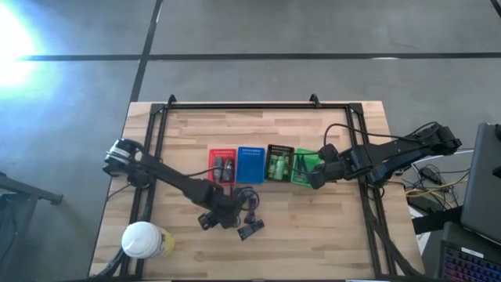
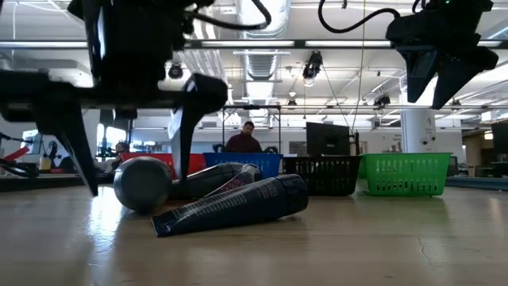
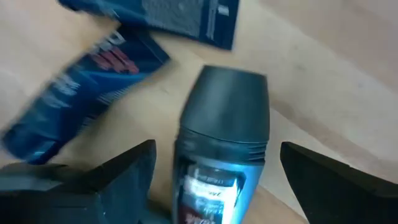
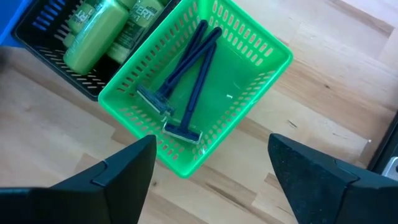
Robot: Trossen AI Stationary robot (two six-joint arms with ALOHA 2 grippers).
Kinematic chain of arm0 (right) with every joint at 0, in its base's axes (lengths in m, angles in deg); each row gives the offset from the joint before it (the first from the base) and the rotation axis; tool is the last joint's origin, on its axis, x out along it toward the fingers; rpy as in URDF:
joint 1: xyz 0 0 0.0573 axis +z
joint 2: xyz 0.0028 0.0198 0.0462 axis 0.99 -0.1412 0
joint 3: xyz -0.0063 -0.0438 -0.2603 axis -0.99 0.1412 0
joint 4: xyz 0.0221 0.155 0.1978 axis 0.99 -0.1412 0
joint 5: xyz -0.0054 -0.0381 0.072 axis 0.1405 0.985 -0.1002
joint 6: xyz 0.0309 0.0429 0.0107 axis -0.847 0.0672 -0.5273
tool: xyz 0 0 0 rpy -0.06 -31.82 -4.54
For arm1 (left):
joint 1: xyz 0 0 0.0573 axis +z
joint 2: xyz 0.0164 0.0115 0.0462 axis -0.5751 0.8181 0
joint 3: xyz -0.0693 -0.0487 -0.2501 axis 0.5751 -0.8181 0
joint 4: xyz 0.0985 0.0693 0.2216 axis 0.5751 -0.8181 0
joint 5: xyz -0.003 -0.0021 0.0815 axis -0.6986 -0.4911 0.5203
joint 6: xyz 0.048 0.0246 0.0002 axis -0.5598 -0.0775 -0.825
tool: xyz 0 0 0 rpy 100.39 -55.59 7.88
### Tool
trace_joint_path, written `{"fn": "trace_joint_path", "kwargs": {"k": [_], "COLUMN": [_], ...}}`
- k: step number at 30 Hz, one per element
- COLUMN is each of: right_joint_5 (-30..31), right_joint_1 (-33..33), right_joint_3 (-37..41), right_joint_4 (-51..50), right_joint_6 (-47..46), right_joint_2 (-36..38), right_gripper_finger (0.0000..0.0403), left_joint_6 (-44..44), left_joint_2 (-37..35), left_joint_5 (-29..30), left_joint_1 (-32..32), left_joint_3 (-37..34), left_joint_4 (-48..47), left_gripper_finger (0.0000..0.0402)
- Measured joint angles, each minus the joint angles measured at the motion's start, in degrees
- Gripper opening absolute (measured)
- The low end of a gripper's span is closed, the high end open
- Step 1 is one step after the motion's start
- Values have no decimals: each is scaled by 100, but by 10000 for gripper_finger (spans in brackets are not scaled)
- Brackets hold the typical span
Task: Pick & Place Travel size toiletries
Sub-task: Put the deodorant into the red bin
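Observation:
My left gripper (image 3: 217,149) (image 1: 228,215) is open near the table's front centre. Its fingers stand on either side of a dark grey capped bottle (image 3: 224,124) (image 2: 143,184) lying on its side on the wood, with a gap showing on both sides. Two dark blue tubes (image 3: 81,99) (image 3: 180,18) lie flat just beyond it; the low view shows one tube (image 2: 230,208) nearest the front. My right gripper (image 4: 211,143) (image 1: 313,178) hangs open above the green tray (image 4: 267,68), which holds three thin dark razors (image 4: 186,68). Green bottles (image 4: 99,31) lie in the black tray (image 4: 37,43).
Four trays stand in a row at mid-table: red tray (image 1: 221,164) with dark items, blue tray (image 1: 250,164), black tray (image 1: 279,163), green tray (image 1: 304,166). A white-topped yellow container (image 1: 145,239) stands at the front left. People show in the room behind (image 2: 244,137).

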Motion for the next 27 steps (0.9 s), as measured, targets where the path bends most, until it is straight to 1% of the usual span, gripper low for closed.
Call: {"fn": "trace_joint_path", "kwargs": {"k": [2, 4, 8, 11, 14, 16, 18, 19, 21, 23, 25, 26, 27], "right_joint_5": [0, 0, 0, 0, 0, 2, 4, 9, 13, 37, 135, 189, 224], "right_joint_1": [0, 0, 0, 0, 0, 0, 0, 0, -1, -2, -2, -4, -12], "right_joint_3": [0, 1, 4, 4, 5, 7, 7, 7, 9, 9, 9, 9, 9], "right_joint_4": [1, 1, 1, 1, 1, 1, 0, 2, 2, 3, 7, 13, 22], "right_joint_6": [1, 1, -1, -1, 1, 1, 1, 1, 1, 0, 1, 1, 0], "right_joint_2": [0, 0, 0, 0, 0, 0, 0, 0, 0, 0, 0, 0, 0], "right_gripper_finger": [312, 317, 326, 331, 336, 339, 342, 343, 345, 345, 343, 341, 338], "left_joint_6": [34, 95, 251, 815, 1784, 2759, 3964, 4644, 6311, 8298, 10064, 10743, 11150], "left_joint_2": [105, 178, 307, 296, 111, -187, -572, -796, -1244, -1701, -2106, -2263, -2409], "left_joint_5": [-31, -108, -178, -148, 45, 244, 548, 765, 1333, 1971, 2404, 2551, 2675], "left_joint_1": [25, 25, 11, 11, 16, 18, 16, 21, 103, 355, 759, 968, 1181], "left_joint_3": [0, 0, 0, 2, 6, 96, 173, 180, 180, 169, 17, -104, -242], "left_joint_4": [-9, -9, -18, -66, -289, -658, -885, -1044, -1244, -1422, -1660, -1675, -1594], "left_gripper_finger": [338, 320, 261, 212, 211, 211, 211, 211, 211, 211, 211, 211, 211]}}
